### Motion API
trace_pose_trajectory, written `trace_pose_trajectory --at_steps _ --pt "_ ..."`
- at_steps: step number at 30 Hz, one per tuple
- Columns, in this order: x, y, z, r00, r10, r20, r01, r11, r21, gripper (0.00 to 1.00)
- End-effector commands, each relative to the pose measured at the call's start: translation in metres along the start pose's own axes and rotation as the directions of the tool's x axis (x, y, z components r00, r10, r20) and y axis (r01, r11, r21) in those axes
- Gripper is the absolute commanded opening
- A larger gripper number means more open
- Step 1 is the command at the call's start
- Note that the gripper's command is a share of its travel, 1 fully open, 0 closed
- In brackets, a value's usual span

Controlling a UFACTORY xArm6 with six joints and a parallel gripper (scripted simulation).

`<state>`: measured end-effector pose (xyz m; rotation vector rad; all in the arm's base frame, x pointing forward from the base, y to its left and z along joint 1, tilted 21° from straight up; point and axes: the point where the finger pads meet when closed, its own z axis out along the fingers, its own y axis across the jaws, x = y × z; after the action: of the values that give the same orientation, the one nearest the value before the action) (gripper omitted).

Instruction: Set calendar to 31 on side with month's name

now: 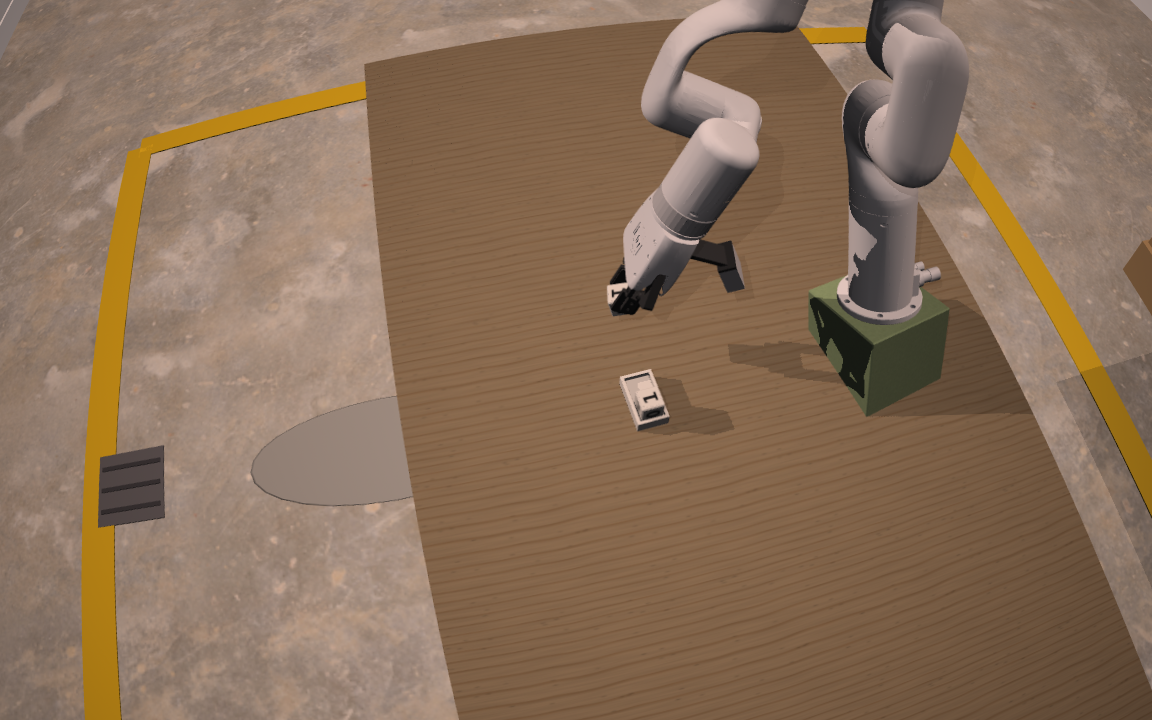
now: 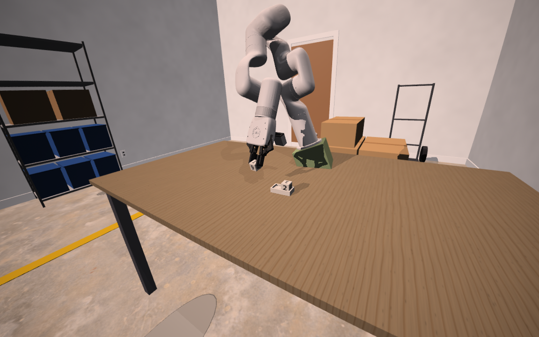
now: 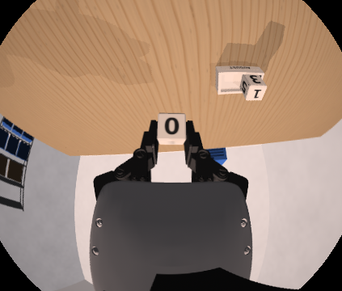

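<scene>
Gripper clasping one cube outside the tray

The gripper (image 1: 630,297) (image 2: 257,160) (image 3: 171,130) has its fingers closed on a white cube (image 1: 615,294) (image 2: 253,165) (image 3: 171,127), held off to the side of the tray (image 1: 628,400) (image 2: 280,191) (image 3: 235,69), well apart from it. In the wrist view, the held cube shows a 0; its outward face in the exterior view reads as a 9.

The other cube (image 1: 649,398) (image 2: 287,185) (image 3: 255,87) sits in one end of the tray, leaving the end nearer the gripper unfilled. Its 3 is on the tray's AUGUST side, the same way up as the month's name. A 1 is on top, and a 2 faces out opposite the month side. The tray itself rests flat on the wooden table (image 1: 544,537) (image 2: 346,209) (image 3: 179,61). Apart from the tray, beside the table's edge, the green block (image 1: 907,358) (image 2: 326,156) carries the arm's base.
</scene>
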<state>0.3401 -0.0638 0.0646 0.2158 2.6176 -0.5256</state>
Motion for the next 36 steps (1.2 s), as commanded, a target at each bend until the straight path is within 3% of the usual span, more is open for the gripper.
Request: trace_pose_trajectory --at_steps 1,15,25,36 --pt "-0.002 -0.0001 -0.0005 1.0 -0.001 -0.015 0.001 1.0 0.004 0.27" --pt "-0.0086 -0.0046 0.0015 0.993 0.005 -0.116 -0.001 0.999 0.032 0.27" --pt "-0.0055 -0.0012 0.0004 0.967 0.001 -0.254 0.001 1.0 0.011 0.27" --pt "-0.0075 -0.0002 0.0004 0.961 0.0 -0.275 0.002 1.0 0.005 0.27"
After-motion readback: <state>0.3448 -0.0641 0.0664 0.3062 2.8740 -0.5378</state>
